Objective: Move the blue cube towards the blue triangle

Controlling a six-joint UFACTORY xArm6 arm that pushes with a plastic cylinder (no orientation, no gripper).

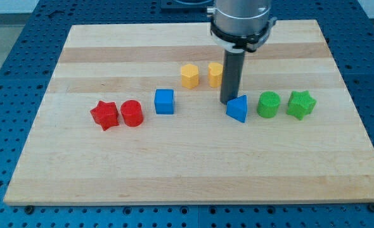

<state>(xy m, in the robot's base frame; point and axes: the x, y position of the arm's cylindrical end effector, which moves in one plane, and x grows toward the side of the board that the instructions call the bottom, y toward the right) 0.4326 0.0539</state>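
Observation:
The blue cube [164, 101] sits left of the board's centre. The blue triangle [238, 108] lies to its right, about a hundred pixels away. My tip [228, 102] is the lower end of the dark rod, just at the triangle's upper left edge, touching or nearly touching it. The tip stands to the right of the blue cube, well apart from it.
A red star [104, 115] and a red cylinder [132, 113] lie left of the cube. A yellow block [189, 75] and a second yellow block [215, 74], partly hidden by the rod, lie above. A green cylinder [269, 104] and a green star [300, 104] lie right of the triangle. All rest on the wooden board [187, 171].

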